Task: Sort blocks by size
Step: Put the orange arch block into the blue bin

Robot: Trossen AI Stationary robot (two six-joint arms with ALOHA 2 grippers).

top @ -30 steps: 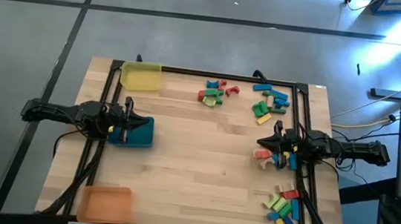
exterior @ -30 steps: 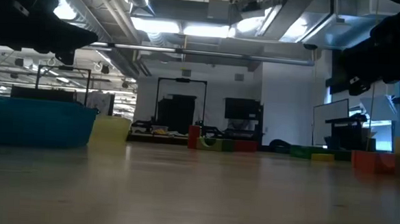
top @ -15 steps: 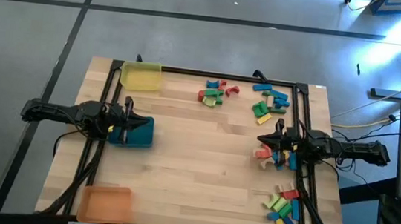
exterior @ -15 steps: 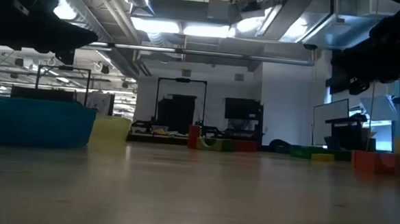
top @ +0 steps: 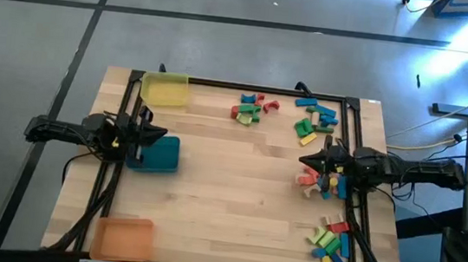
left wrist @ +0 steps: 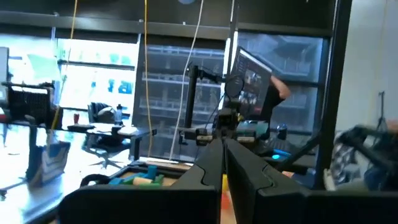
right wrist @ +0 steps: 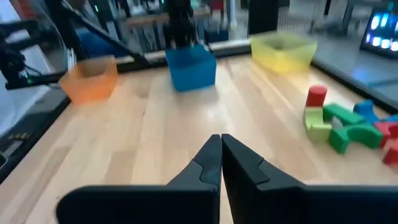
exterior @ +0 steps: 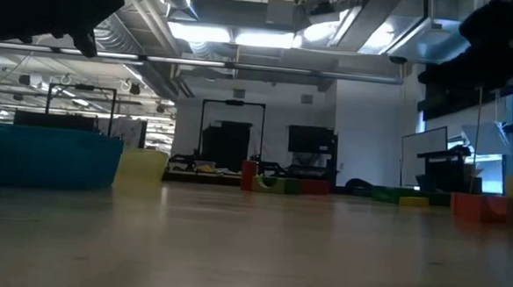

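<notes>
The blocks (top: 316,120) are lying in four loose heaps on the bench: two along the far edge toward the right corner, one at the right edge, and one (top: 330,246) near the near right corner. None is sitting in a tray yet. The right gripper (top: 304,162) is hovering over the right-edge heap (top: 314,182) with its fingers pressed together and empty — the left gripper (top: 158,134) is also closed on nothing, hanging over the blue tray (top: 164,154) by the left edge.

These look like small, light, rigid toy pieces with smooth faces, so they are probably apt to slide or tip when nudged. The straight bars would be best pinched across their narrow width, at mid-length; the curved ones are trickier — flat sides seem the safer hold. Crowded neighbours are touching, so a pick may drag others along.
</notes>
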